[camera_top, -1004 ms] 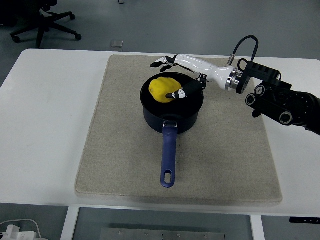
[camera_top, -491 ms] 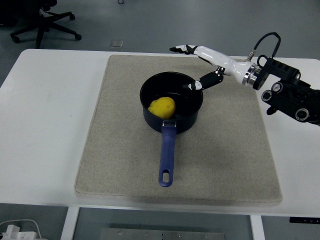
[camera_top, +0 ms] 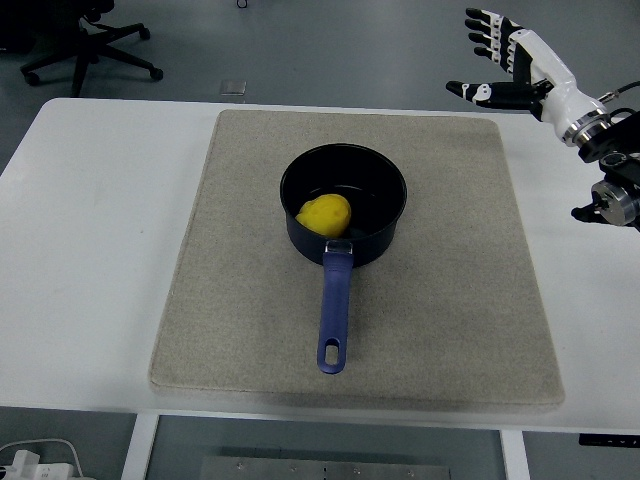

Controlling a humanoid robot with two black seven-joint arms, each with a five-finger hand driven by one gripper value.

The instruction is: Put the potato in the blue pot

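Note:
A yellow potato (camera_top: pixel 324 214) lies inside the dark blue pot (camera_top: pixel 372 236), against its near-left wall. The pot stands in the middle of a beige mat, its blue handle (camera_top: pixel 335 309) pointing toward me. My right hand (camera_top: pixel 497 56) is raised at the upper right, well away from the pot, with its mostly black fingers spread and nothing in them. The left arm does not show.
The beige mat (camera_top: pixel 230 300) covers most of the white table (camera_top: pixel 90 250). An office chair (camera_top: pixel 85 40) stands on the floor at the far left. Cables and a white plug (camera_top: pixel 25 462) lie below the table's near edge.
The right hand let the potato drop into the pot, then pulled back up and to the right, away from the pot. The potato settled at the pot's near-left side.

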